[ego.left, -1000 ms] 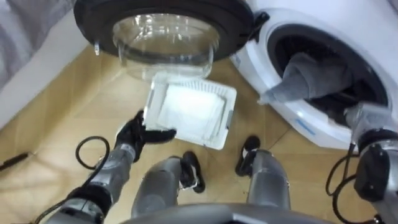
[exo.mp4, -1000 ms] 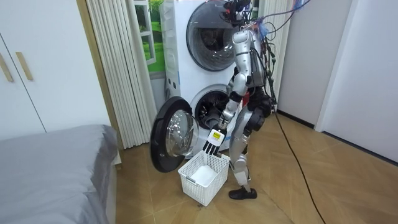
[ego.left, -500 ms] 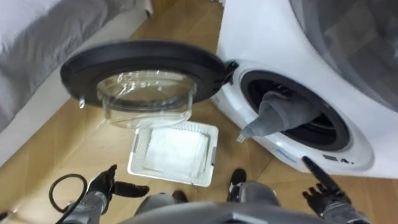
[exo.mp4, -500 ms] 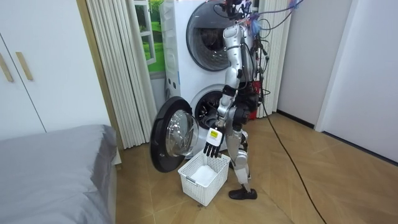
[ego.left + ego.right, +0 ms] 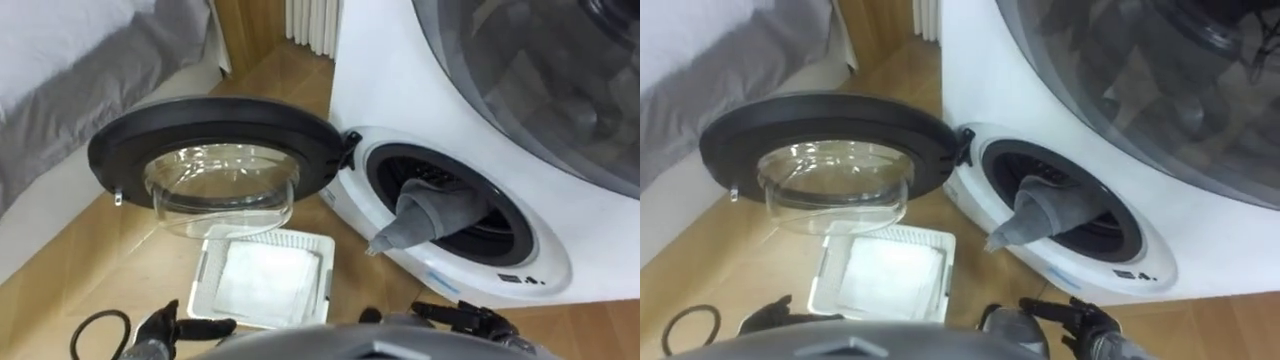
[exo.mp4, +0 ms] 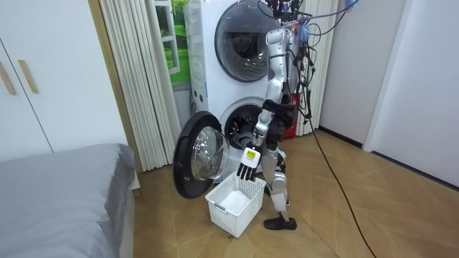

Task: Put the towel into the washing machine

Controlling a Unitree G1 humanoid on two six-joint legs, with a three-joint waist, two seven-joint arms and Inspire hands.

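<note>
Two hands show at the bottom edge of the eye views, both with dark fingers stretched out straight and nothing in them. The left hand (image 5: 170,326) is low beside the white basket (image 5: 326,272), and the right hand (image 5: 465,317) is below the washing machine (image 5: 345,195). The grey towel (image 5: 430,213) is bunched in the drum mouth, its pointed end hanging out over the lower rim; neither hand touches it. The round door (image 5: 220,160) stands swung wide, its glass bowl above the basket, where a white cloth (image 5: 262,285) lies flat.

The room view adds the wider setting. The robot stands upright in front of the machine, just beside the basket, its body to the right of the drum mouth, its left hand hanging just above the basket's rim. A second machine (image 6: 242,32) is stacked on top. Pale curtains (image 6: 136,79) hang toward the room view's left, and a grey bed (image 6: 57,190) lies in the near corner.
</note>
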